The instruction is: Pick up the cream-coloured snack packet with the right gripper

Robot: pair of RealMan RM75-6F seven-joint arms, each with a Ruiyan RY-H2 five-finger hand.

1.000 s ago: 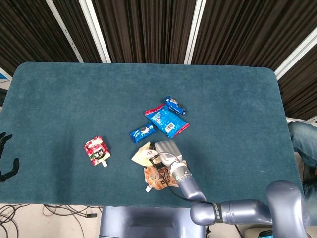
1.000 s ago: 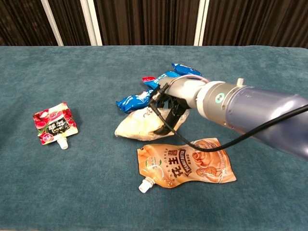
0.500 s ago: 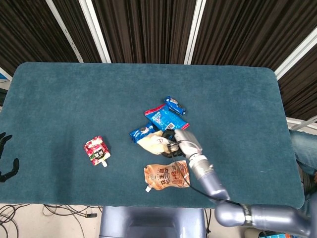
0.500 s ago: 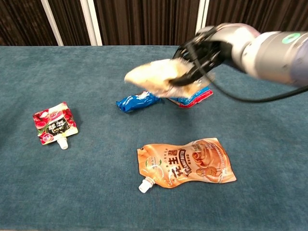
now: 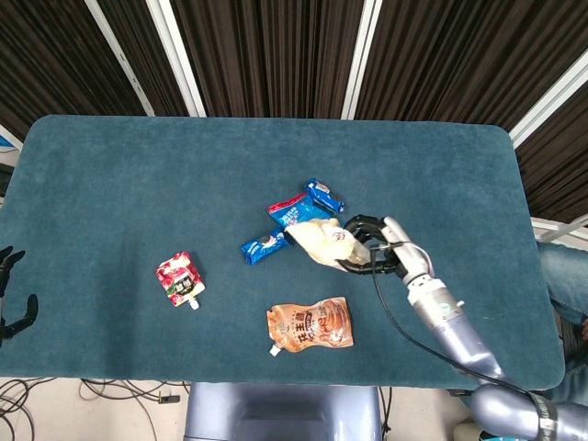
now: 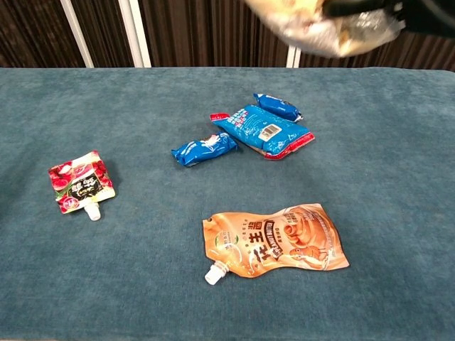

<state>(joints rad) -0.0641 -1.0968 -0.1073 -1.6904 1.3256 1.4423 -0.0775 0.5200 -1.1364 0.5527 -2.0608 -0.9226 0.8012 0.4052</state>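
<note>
Holding the cream-coloured snack packet [image 5: 320, 241] in the air, the robot's right hand [image 5: 372, 254] has its dark fingers wrapped around the packet's right end. Seen from the head camera, the packet sticks out to the left of the hand and hangs above the large blue foil snack bag [image 5: 303, 213], partly covering it. From the chest camera the packet [image 6: 320, 25] shows at the very top edge of the frame, blurred, with only a dark sliver of the hand [image 6: 362, 7] beside it; it is clearly off the teal cloth-covered table [image 5: 110, 184].

All other items lie flat on the table, placed here relative to the large blue bag. A small blue wrapped snack bar [image 5: 324, 195] sits just behind and to the right of the bag, touching its far corner. A second small blue snack bar [image 5: 265, 244] lies just in front and to the left of the bag. An orange spouted drink pouch [image 5: 310, 325] lies well in front of the bag, near the table's front edge, with its white spout pointing to the front left. A red and white spouted pouch [image 5: 178, 279] lies well to the left of the bag and nearer the front.

The left hand [image 5: 9, 294] shows only as dark fingertips at the far left edge of the head view, past the table; it is spread, not clenched.
</note>
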